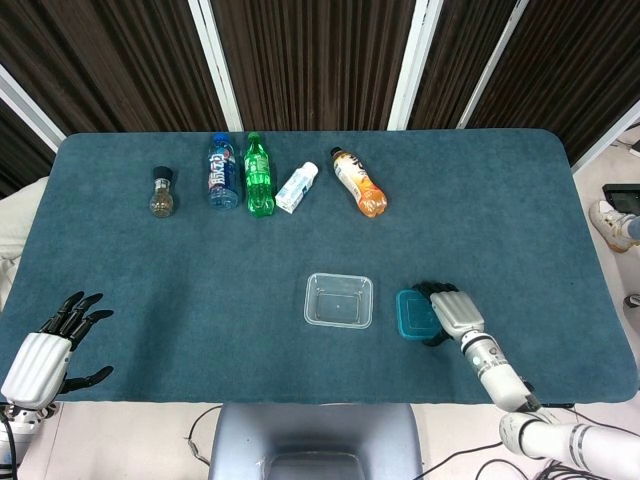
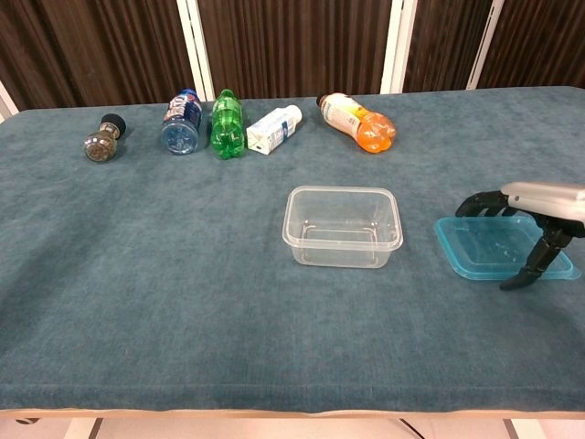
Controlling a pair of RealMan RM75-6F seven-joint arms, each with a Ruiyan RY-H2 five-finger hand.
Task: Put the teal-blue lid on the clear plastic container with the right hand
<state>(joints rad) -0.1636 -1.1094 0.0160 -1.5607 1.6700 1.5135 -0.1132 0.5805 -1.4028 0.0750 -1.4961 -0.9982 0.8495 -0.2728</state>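
The right hand arches over the lid, fingers partly open, thumb tip at the lid's near edge, gripping nothing. The lid lies flat under it; the container sits just to its left. Bottle labels are unreadable.

A staged lab or test room is showing here. A teal carpet-like cloth is covering the table, dark ribbed panels with white strips are lining the wall, and cables are trailing below the table's edge.
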